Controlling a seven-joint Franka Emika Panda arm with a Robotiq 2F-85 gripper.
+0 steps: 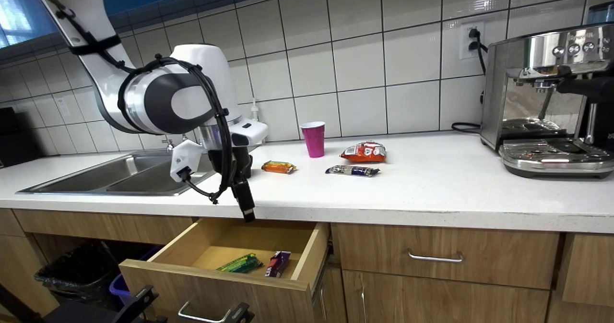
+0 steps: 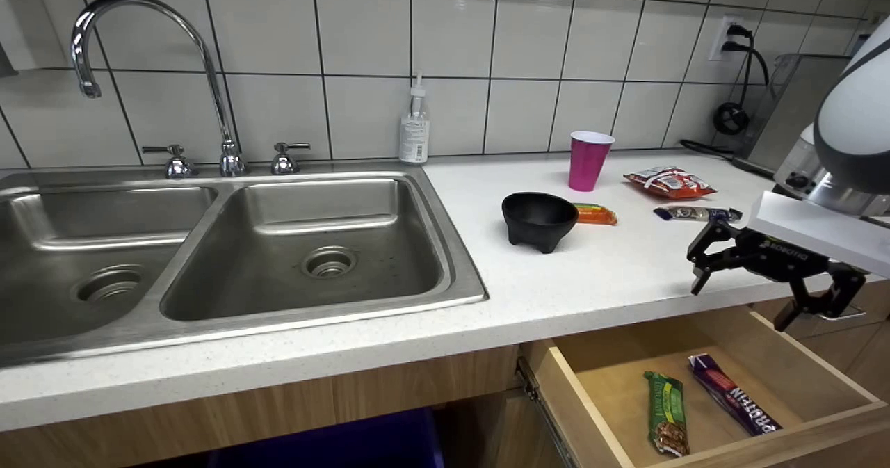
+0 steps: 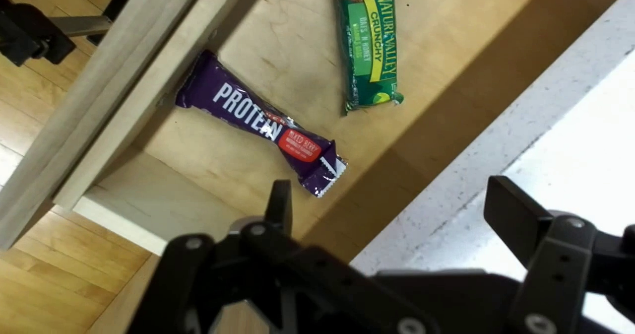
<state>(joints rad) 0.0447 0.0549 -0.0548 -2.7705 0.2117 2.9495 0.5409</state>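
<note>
Probably a release step: gripper [image 2: 738, 306] jaws wide apart, nothing between, over drawer [image 1: 312, 251] and countertop [image 1: 431, 188]. In drawer: 1 purple protein bar [image 3: 258, 120], 1 green Nature Valley bar [image 3: 369, 46]. On countertop: 2 wrapped bars [image 1: 354, 170], 1 red snack bag [image 1: 364, 153], 1 magenta cup [image 1: 314, 141], 1 black bowl [image 2: 539, 219]. Next move calls for countertop clearance.

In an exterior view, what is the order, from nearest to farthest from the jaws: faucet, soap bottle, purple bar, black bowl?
1. Purple bar: lower than the gripper, inside the drawer.
2. Black bowl: on the counter, beside the sink.
3. Soap bottle: near the tiled wall.
4. Faucet: behind the sink, farthest.
</note>
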